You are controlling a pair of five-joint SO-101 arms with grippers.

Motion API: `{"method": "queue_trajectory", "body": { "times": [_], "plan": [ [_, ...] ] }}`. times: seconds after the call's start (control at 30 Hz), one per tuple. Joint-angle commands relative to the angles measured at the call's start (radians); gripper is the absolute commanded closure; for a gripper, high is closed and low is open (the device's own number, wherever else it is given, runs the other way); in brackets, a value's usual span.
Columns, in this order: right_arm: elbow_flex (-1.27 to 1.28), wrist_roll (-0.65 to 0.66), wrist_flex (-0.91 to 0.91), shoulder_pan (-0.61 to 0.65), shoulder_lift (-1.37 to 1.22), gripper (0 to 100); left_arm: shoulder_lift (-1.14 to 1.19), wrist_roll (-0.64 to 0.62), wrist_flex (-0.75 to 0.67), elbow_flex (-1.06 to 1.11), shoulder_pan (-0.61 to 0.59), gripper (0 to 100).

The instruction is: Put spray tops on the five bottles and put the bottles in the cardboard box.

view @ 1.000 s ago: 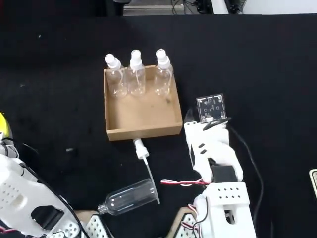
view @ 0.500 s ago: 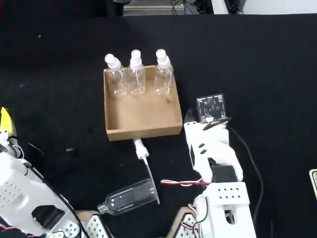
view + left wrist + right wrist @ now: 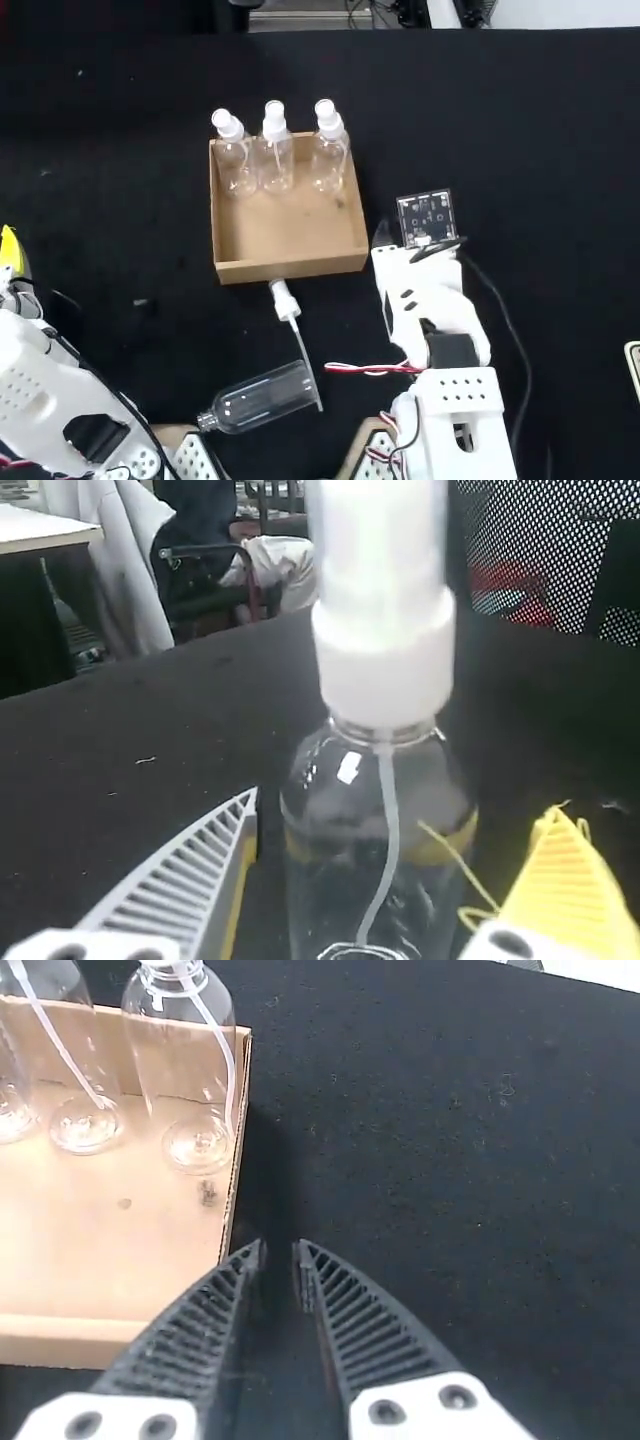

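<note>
By my count we're a bit past halfway. Three capped bottles (image 3: 277, 160) stand in a row along the far side of the cardboard box (image 3: 290, 267). The near half of the box floor is bare, so there's room for the other two.

Number four, the upright bottle (image 3: 372, 830), has its spray top on and stands between the left claw's open fingers. That's over at the left edge of the tabletop (image 3: 520, 130), well apart from the box.

Number five is the uncapped bottle (image 3: 262, 397), lying on its side near the arm bases. The loose spray top (image 3: 284, 298) is just beside the box's near wall, with its tube running toward that bottle.

So what's left, I'd say: box one, cap one, box that too.

The right claw (image 3: 280, 1250) is closed on nothing, parked just right of the box. The only clutter I see is a red-and-white cable (image 3: 365, 368) by the right arm. The loose top probably sits on the left arm's path to the box.
</note>
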State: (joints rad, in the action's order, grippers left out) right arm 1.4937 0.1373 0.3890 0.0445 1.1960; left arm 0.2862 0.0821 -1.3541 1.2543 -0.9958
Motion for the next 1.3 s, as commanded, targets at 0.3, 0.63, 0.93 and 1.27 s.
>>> {"method": "queue_trajectory", "body": {
  "times": [0.3, 0.63, 0.93, 1.27],
  "plan": [
    [-0.004, 0.002, -0.026, -0.011, 0.013, 97.5, -0.052, -0.003, -0.081, -0.027, -0.002, 61],
    [-0.004, 0.002, -0.026, -0.011, 0.013, 97.5, -0.043, -0.003, -0.124, 0.004, 0.016, 61],
    [-0.004, 0.002, -0.026, -0.012, 0.015, 97.5, -0.041, -0.003, -0.123, 0.008, 0.019, 69],
    [-0.005, 0.002, -0.026, -0.014, 0.015, 97.5, -0.051, -0.005, -0.015, 0.027, 0.039, 97]
  ]
}}
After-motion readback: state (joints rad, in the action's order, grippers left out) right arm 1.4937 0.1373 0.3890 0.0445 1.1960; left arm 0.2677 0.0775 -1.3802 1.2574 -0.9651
